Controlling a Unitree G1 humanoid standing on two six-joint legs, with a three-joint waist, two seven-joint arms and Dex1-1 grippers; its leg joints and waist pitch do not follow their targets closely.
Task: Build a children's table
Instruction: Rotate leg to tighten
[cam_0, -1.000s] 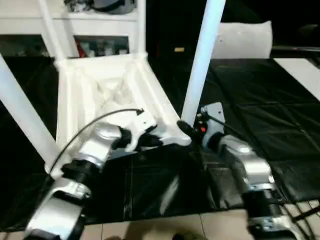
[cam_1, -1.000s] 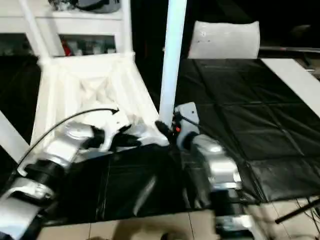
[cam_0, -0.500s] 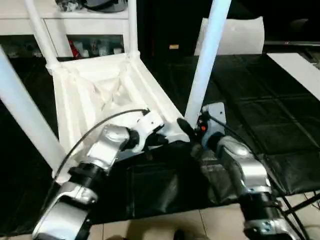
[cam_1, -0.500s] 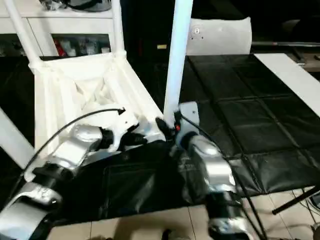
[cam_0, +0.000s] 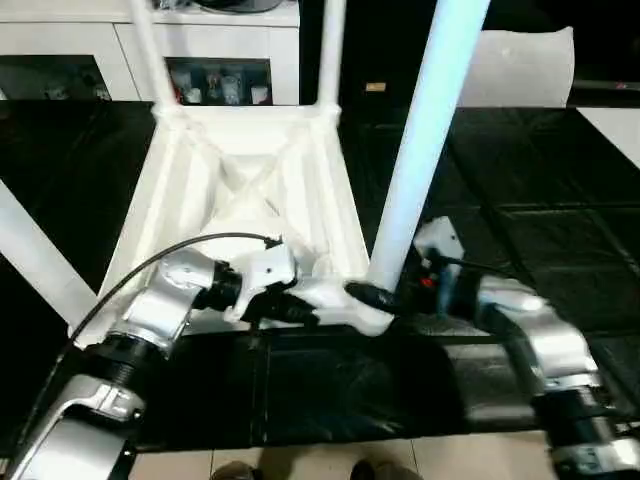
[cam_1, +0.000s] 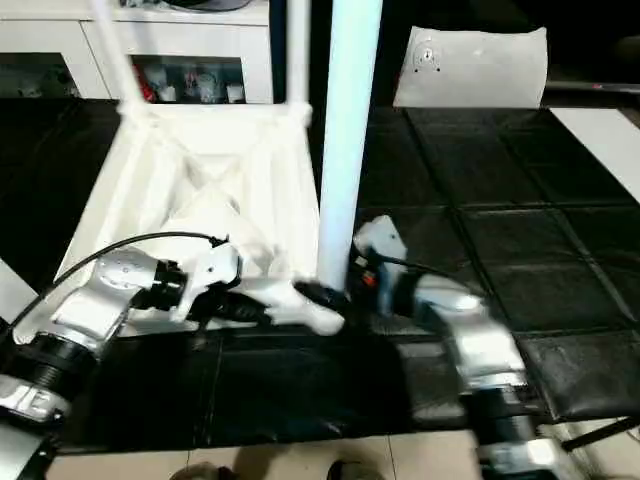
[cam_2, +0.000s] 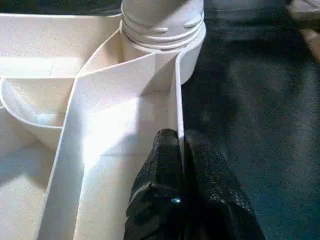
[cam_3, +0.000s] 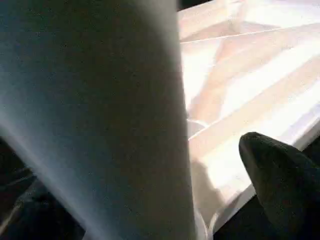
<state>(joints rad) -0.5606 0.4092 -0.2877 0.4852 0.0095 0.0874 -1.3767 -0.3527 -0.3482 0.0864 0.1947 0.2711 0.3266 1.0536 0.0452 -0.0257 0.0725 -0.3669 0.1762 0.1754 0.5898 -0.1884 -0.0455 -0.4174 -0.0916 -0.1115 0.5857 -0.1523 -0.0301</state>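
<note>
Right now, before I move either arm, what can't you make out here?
- Near-right leg seating: in the head views the right gripper covers its foot at the tabletop corner.
- One of the right gripper's jaws: in the right wrist view it is behind that leg.
- Leg tops: cut off by the head views' top edge.
- Near-left leg socket: behind the left forearm.

surface: black sheeted table top (cam_0: 520, 190) | on it: upturned children's table (cam_0: 250, 190), centre toward 10 o'clock | white bag (cam_1: 470, 68), 1 o'clock, far edge | white board strip (cam_1: 600, 135), 2 o'clock
</note>
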